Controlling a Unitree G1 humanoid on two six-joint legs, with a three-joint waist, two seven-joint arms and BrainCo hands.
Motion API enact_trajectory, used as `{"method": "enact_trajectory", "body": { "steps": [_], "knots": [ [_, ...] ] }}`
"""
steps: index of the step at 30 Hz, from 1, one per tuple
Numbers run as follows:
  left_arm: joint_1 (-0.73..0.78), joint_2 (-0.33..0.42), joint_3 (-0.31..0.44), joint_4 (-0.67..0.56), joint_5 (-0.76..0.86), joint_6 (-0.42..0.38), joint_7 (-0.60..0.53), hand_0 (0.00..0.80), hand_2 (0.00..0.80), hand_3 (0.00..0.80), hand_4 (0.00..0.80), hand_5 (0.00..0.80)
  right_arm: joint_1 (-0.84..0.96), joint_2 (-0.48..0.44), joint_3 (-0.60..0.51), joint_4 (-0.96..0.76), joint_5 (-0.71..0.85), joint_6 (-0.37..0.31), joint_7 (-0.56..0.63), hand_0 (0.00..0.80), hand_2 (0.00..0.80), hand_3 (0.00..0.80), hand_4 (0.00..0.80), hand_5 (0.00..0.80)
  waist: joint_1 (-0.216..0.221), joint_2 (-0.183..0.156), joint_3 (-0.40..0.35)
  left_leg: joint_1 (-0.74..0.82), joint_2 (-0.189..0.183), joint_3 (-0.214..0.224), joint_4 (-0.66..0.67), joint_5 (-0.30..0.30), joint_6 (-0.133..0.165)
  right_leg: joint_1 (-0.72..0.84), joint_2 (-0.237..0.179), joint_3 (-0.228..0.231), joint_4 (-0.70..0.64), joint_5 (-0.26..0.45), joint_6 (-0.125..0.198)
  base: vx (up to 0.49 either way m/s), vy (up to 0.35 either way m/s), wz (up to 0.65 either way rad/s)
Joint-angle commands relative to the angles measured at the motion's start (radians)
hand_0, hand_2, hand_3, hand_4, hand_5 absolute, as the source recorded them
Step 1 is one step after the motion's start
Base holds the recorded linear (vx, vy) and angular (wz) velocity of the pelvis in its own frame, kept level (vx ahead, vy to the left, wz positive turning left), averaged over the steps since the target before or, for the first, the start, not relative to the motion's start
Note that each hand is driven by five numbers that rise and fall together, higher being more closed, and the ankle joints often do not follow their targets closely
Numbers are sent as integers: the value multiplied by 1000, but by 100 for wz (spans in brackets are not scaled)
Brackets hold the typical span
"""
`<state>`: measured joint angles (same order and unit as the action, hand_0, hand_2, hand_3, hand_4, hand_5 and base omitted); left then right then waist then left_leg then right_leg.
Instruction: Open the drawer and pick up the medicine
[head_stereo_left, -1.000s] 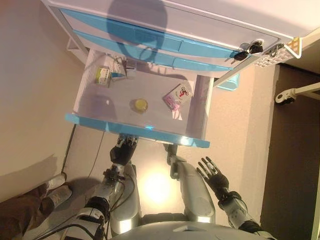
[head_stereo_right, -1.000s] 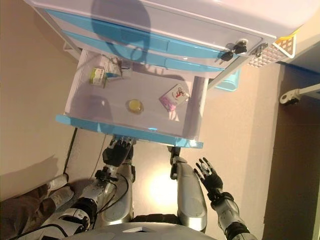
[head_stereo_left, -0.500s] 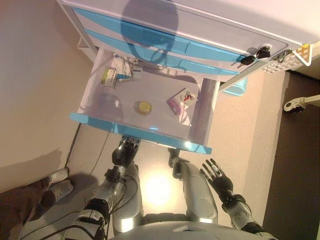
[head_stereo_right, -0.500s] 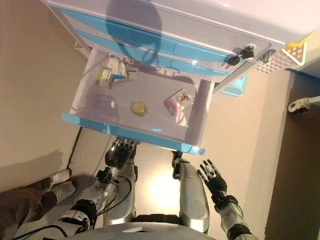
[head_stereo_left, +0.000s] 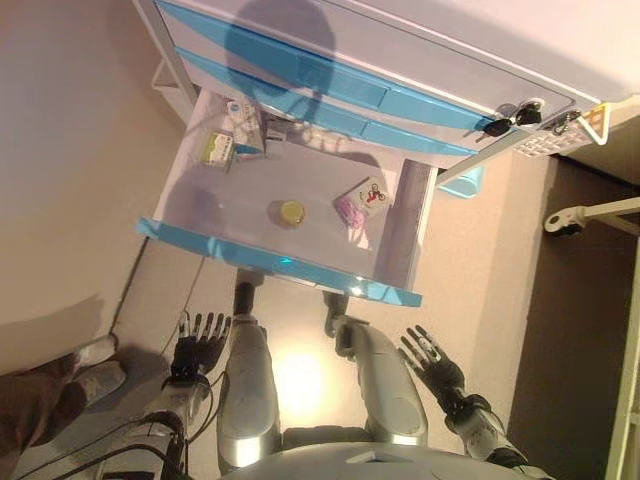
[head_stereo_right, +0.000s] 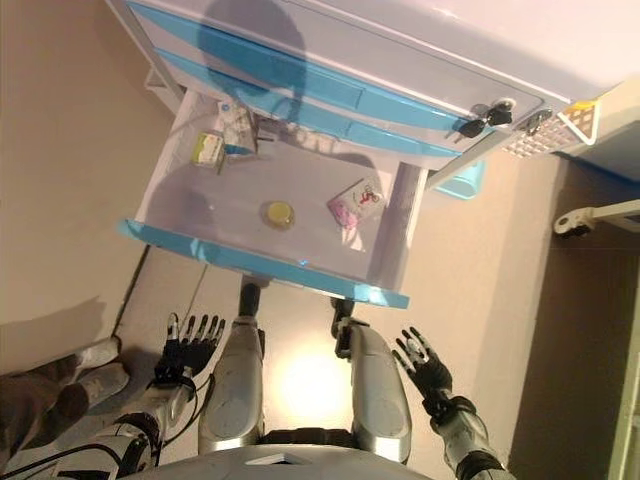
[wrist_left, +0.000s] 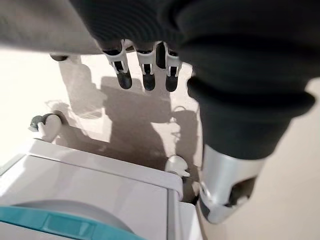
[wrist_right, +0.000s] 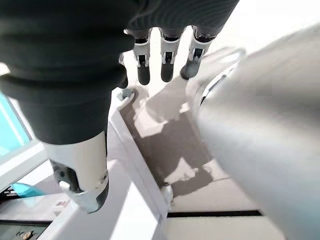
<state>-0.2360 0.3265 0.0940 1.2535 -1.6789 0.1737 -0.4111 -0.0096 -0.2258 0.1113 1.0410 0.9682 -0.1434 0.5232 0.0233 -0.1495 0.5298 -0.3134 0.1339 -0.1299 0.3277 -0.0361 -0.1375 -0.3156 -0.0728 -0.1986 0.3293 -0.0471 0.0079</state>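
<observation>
Both hands: were empty, low down and clear of the drawer.
Left hand (head_stereo_left: 196, 334): hung with fingers spread and straight, holding nothing, below and to the left of the drawer front, apart from it.
Right hand (head_stereo_left: 432, 362): was splayed out flat too, nothing in it, below the drawer's right corner and well apart from it.
Drawer (head_stereo_left: 398, 228): stood pulled out of the white cabinet (head_stereo_left: 420, 40), its blue front (head_stereo_left: 200, 245) nearest the robot; two shut blue drawer fronts (head_stereo_left: 300, 70) lay above it.
Medicine (head_stereo_left: 362, 198): a small pink-and-white packet lay flat on the drawer floor toward the right side, untouched by either hand.
Yellow round thing (head_stereo_left: 291, 211): sat near the middle of the drawer floor, just left of the packet and apart from it.
Green-and-white box (head_stereo_left: 215, 150): lay in the far left corner, with a white-and-blue box (head_stereo_left: 243, 135) just beside it.
Keys (head_stereo_left: 510, 119): hung at the cabinet's right edge.
Person's shoes (head_stereo_left: 92, 365): showed on the floor at lower left.
</observation>
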Motion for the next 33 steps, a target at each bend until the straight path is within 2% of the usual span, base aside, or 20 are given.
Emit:
{"method": "enact_trajectory", "body": {
  "steps": [1,5,7,8,9,15,20,23,26,33],
  "knots": [
    [32,1,48,39,48,-3,29,0,0,0,0,0,43,-34,-34,-45,-6,-90,-112,0,0,0,0,0,-9,3,-46,-39,-28,59,44,20,81,37,49,-18,32,-8,21,36,32,-2],
    [76,9,70,31,128,-38,39,0,0,0,0,0,57,-75,-72,-168,-29,-202,-269,0,0,0,0,0,-17,17,-50,-14,-36,62,16,28,78,53,38,-10,11,-3,25,34,37,-3],
    [165,2,81,-10,188,-38,17,0,0,0,0,0,106,-115,-86,-392,-108,-226,-441,0,0,0,0,0,-22,22,-59,5,-44,67,-7,31,80,74,31,-2,-20,5,26,52,28,-5],
    [190,0,83,-23,209,-47,16,0,0,0,0,0,123,-122,-93,-433,-150,-278,-479,0,0,0,0,0,-23,23,-64,13,-47,69,-16,32,81,81,29,-1,-30,7,27,52,27,-10],
    [235,-8,87,-42,230,-53,2,0,0,0,0,0,149,-139,-120,-526,-207,-261,-547,0,0,0,0,0,-25,25,-73,18,-52,68,-31,39,84,86,24,2,-44,13,29,60,27,-13],
    [404,-37,139,-78,332,-96,-62,0,0,0,0,0,241,-217,-268,-885,-515,-370,-692,0,0,0,0,0,-22,40,-118,89,-73,85,-123,42,95,150,6,15,-128,19,50,57,41,-3],
    [465,-74,126,-94,390,-126,-85,0,0,0,0,0,266,-342,-362,-1186,-809,-355,-722,0,0,0,0,0,-18,57,-149,132,-87,101,-192,48,96,186,-12,26,-182,32,70,15,82,1],
    [480,-88,111,-89,421,-152,-90,0,0,0,0,0,263,-438,-414,-1336,-913,-329,-712,0,0,0,0,0,-8,57,-162,152,-90,105,-218,48,93,212,-23,27,-211,40,82,7,32,0],
    [477,-90,93,-92,448,-180,-78,0,0,0,0,0,225,-507,-419,-1435,-981,-308,-706,0,0,0,0,0,4,55,-172,160,-90,108,-223,44,92,225,-29,26,-225,48,89,0,0,0],
    [457,-86,57,-122,460,-203,-41,0,0,0,0,0,92,-625,-344,-1604,-1019,-259,-553,0,0,0,0,0,45,40,-198,170,-83,104,-238,44,91,250,-36,23,-253,65,101,0,0,0]
  ]
}}
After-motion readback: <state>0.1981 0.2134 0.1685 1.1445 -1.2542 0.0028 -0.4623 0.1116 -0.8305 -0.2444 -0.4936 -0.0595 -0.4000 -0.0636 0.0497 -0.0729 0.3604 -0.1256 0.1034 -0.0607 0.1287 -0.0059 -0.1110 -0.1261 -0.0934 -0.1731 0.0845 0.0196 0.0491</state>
